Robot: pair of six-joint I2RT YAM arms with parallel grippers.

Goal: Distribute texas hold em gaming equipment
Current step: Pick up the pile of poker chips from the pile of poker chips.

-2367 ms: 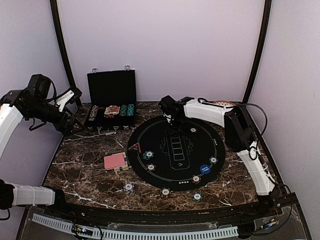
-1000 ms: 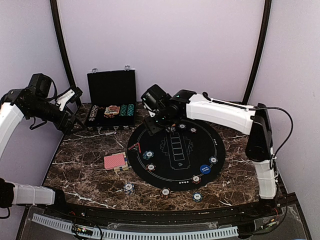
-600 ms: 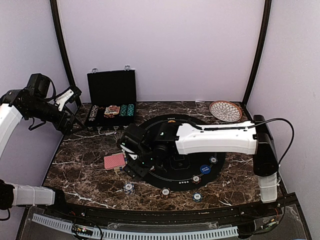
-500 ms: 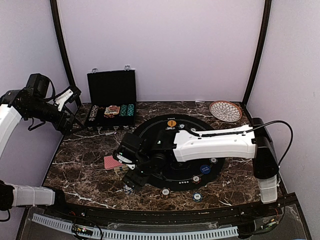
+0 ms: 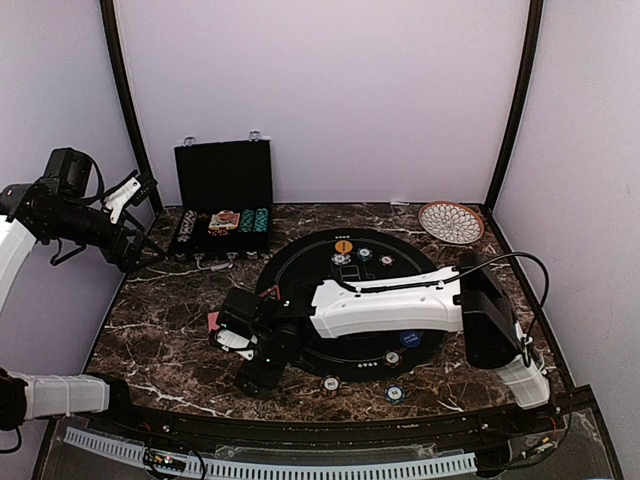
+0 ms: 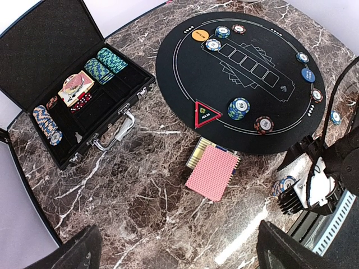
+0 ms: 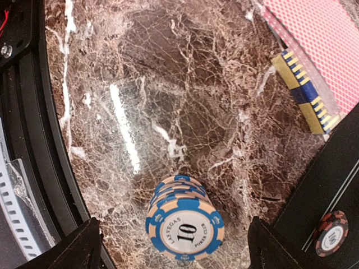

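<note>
Mat: a round black felt mat (image 6: 185, 78) printed with card outlines lies in the middle of a brown marble desk (image 6: 140, 190).
Right hand: the right hand (image 5: 256, 374) is down at the desk just off the mat's near-left rim, its arm stretched across the mat. The fingers are spread wide and grip nothing.
Chip stack: a blue-and-cream chip stack (image 7: 185, 227) marked 10 stands on the desk just outside that near-left rim. It sits between the right fingers and touches neither.
Card deck: a card deck (image 6: 213, 172) with pinkish-red backs up lies on the desk just off the mat's left edge. A blue-and-yellow striped box (image 6: 198, 152) shows at its side, touching it.
Chips on the mat: a blue pile (image 6: 239, 107) and a dark red-edged chip (image 6: 263, 124) sit inside the left part, near a red triangle marker (image 6: 206, 115). Single chips dot the rim.
Button discs: the orange disc (image 6: 200, 35) is at the mat's far rim, and the blue disc (image 6: 307, 74) is near its right rim.
Left hand: the left hand (image 6: 179, 249) hangs in the air well left of the mat, fingers spread and empty.
Chip case: a black chip case (image 6: 73, 84) lies open beyond the mat's far-left edge, with rows of chips inside.
Plate: a patterned round plate (image 5: 451, 222) sits beyond the mat's far-right edge.
</note>
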